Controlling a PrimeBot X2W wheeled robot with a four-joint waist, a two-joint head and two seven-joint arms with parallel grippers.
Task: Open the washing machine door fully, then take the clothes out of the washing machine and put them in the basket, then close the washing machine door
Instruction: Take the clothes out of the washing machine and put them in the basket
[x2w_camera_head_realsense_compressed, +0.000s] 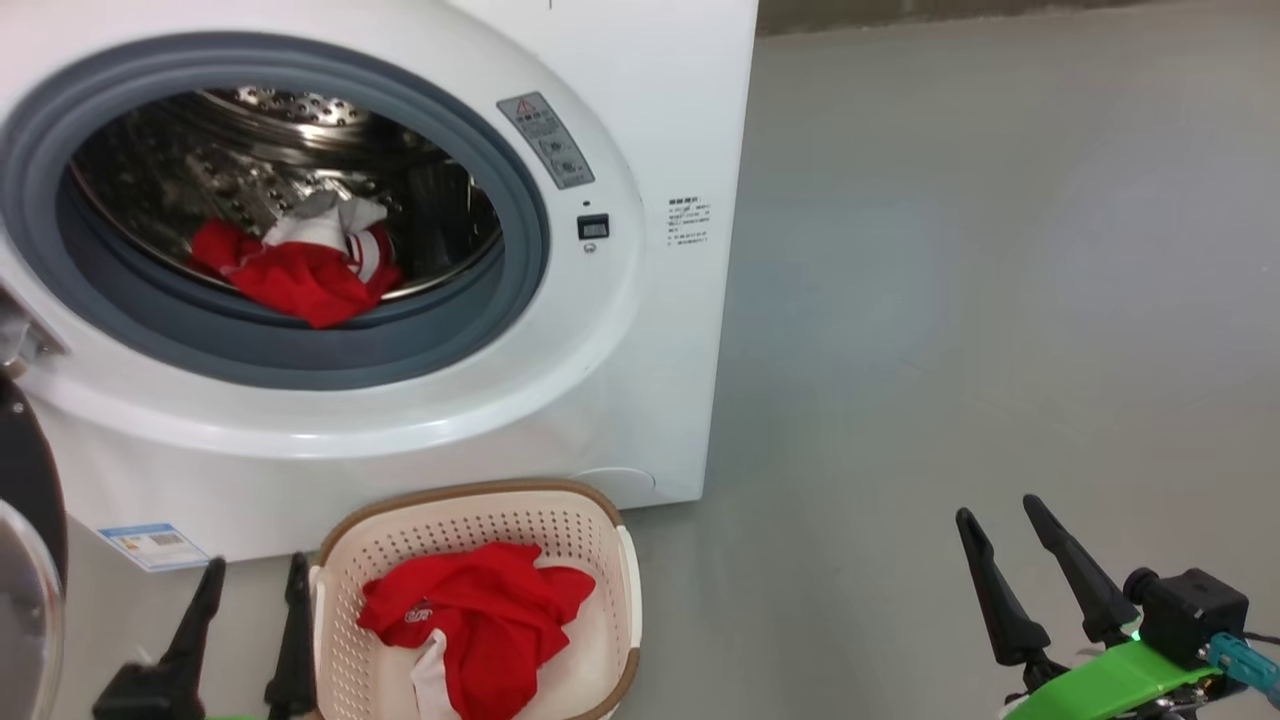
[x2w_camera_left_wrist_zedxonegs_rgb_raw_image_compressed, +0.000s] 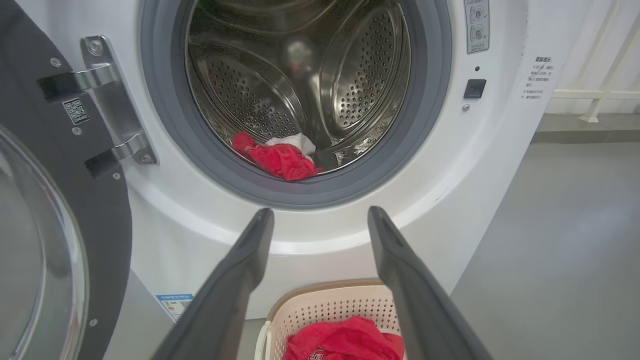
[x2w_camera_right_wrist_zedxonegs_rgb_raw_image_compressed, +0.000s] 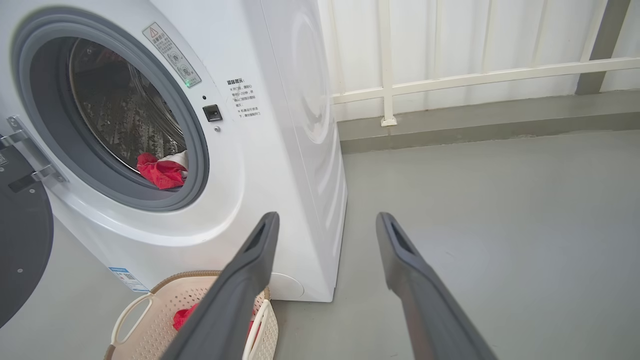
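Observation:
The white washing machine (x2w_camera_head_realsense_compressed: 640, 330) (x2w_camera_left_wrist_zedxonegs_rgb_raw_image_compressed: 500, 165) (x2w_camera_right_wrist_zedxonegs_rgb_raw_image_compressed: 295, 125) has its door (x2w_camera_head_realsense_compressed: 25, 560) (x2w_camera_left_wrist_zedxonegs_rgb_raw_image_compressed: 55, 240) (x2w_camera_right_wrist_zedxonegs_rgb_raw_image_compressed: 20, 235) swung wide to the left. Red and white clothes (x2w_camera_head_realsense_compressed: 300, 268) (x2w_camera_left_wrist_zedxonegs_rgb_raw_image_compressed: 280, 157) (x2w_camera_right_wrist_zedxonegs_rgb_raw_image_compressed: 161, 171) lie at the front of the steel drum. On the floor below the opening, the cream basket (x2w_camera_head_realsense_compressed: 600, 530) (x2w_camera_left_wrist_zedxonegs_rgb_raw_image_compressed: 330, 305) (x2w_camera_right_wrist_zedxonegs_rgb_raw_image_compressed: 150, 320) holds another red garment (x2w_camera_head_realsense_compressed: 480, 605) (x2w_camera_left_wrist_zedxonegs_rgb_raw_image_compressed: 345, 342). My left gripper (x2w_camera_head_realsense_compressed: 250, 585) (x2w_camera_left_wrist_zedxonegs_rgb_raw_image_compressed: 320, 217) is open and empty, just left of the basket. My right gripper (x2w_camera_head_realsense_compressed: 1000, 515) (x2w_camera_right_wrist_zedxonegs_rgb_raw_image_compressed: 325, 222) is open and empty, high over the floor, well right of the machine.
Grey floor (x2w_camera_head_realsense_compressed: 980, 280) spreads to the right of the machine. A white railing and wall (x2w_camera_right_wrist_zedxonegs_rgb_raw_image_compressed: 475, 75) stand behind it. The open door's hinge (x2w_camera_left_wrist_zedxonegs_rgb_raw_image_compressed: 112, 100) juts out at the opening's left.

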